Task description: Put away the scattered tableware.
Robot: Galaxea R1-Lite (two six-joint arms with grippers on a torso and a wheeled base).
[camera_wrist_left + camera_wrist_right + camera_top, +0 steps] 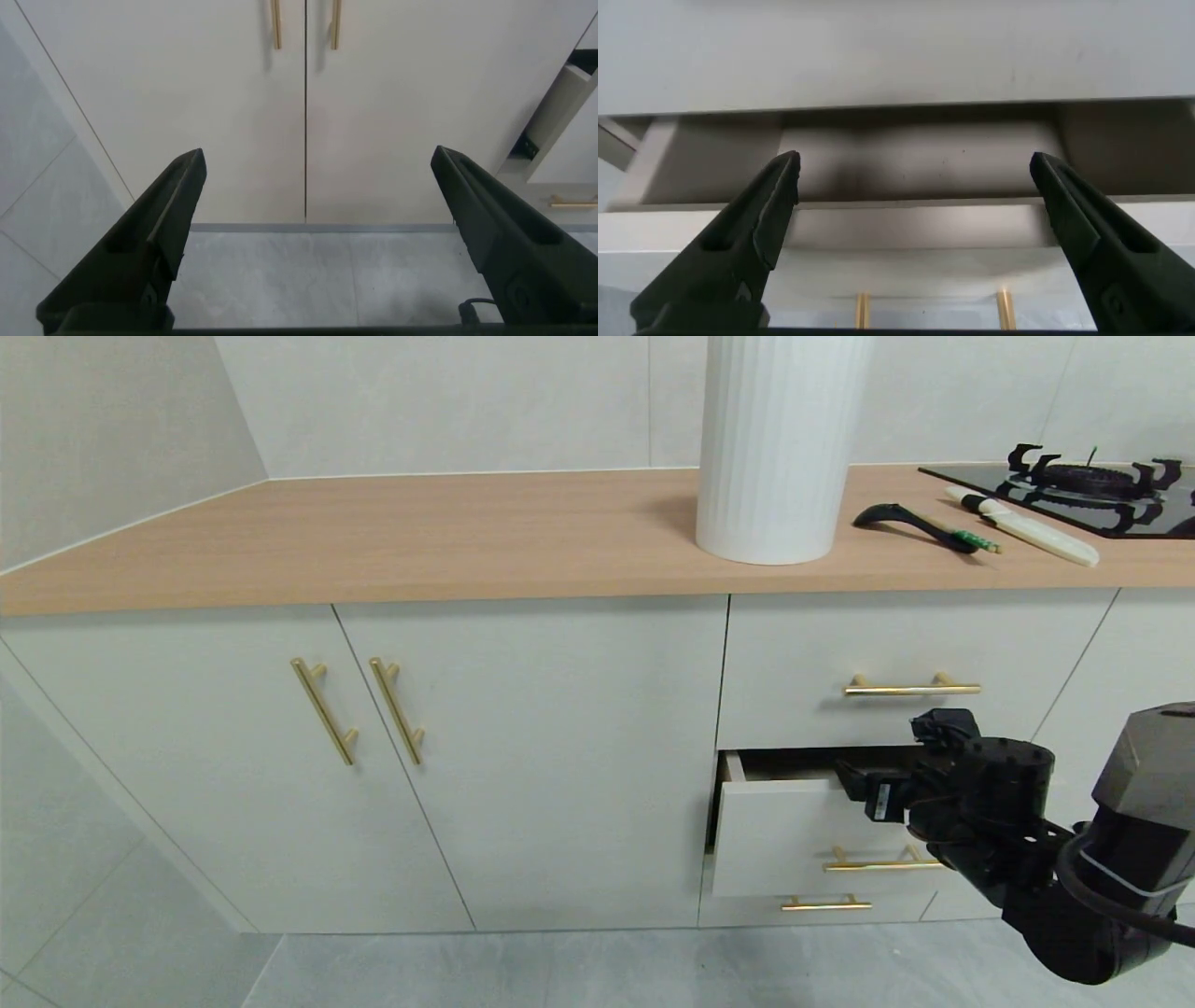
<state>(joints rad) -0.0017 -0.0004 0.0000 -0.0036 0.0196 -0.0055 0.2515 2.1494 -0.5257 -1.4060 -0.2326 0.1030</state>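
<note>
Right gripper (913,166) wide, empty, facing part-open drawer (773,835); best pulled fuller before fetching ladle (910,523), knife (1027,530) near counter (420,532) front edge.

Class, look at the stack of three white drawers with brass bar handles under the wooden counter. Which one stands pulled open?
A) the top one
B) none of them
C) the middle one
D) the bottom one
C: the middle white drawer juts forward with a dark gap above it, while the top drawer and the bottom drawer sit flush.
</note>
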